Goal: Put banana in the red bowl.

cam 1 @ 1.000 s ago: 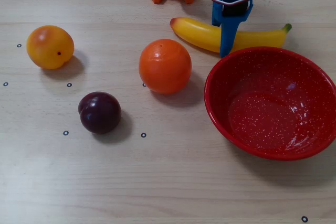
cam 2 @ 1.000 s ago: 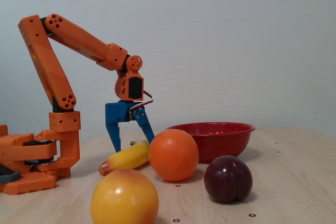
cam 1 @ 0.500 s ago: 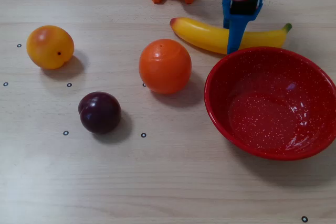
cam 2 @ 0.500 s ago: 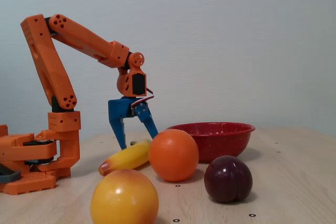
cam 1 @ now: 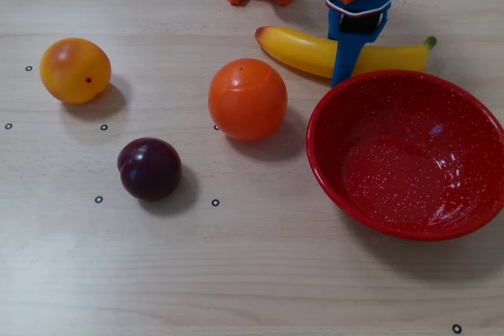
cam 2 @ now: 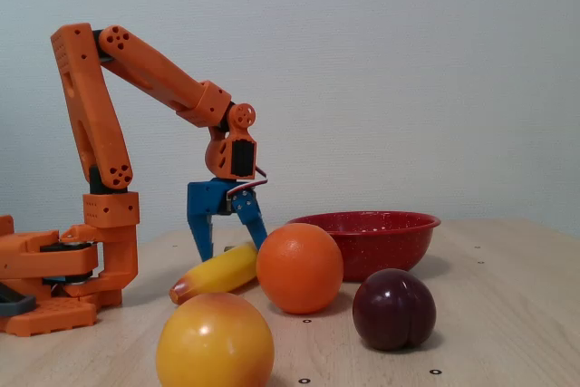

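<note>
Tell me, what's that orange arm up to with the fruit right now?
Gripper open, straddling banana mid-length, fingers low. Banana flat on table, outside red bowl. Orange sits nearby, not blocking.

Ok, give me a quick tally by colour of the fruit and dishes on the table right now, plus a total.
Yellow: 1, the banana
Orange: 1, the orange ball fruit
Yellow-orange: 1, the smaller round fruit
Dark purple: 1, the plum
Red: 1, the red bowl
Total: 5

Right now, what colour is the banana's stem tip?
Green, clearest in the overhead view on the banana.
</note>
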Controlling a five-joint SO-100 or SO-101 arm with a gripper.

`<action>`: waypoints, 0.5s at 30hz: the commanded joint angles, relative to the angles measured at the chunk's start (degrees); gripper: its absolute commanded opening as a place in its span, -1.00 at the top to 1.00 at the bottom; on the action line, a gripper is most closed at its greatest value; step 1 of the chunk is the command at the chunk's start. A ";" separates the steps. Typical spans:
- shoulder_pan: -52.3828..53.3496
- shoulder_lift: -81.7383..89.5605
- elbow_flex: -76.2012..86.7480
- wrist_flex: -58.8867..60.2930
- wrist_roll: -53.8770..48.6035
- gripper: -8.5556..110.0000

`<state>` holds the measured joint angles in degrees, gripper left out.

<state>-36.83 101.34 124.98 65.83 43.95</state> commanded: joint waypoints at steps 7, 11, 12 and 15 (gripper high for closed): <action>1.58 0.62 -2.55 -2.37 -1.23 0.45; 1.58 0.62 -2.46 -2.64 -1.32 0.52; 1.58 0.62 -2.37 -2.81 -1.32 0.53; 1.76 0.62 -2.29 -2.90 -1.14 0.61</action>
<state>-36.56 101.34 125.07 64.34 43.33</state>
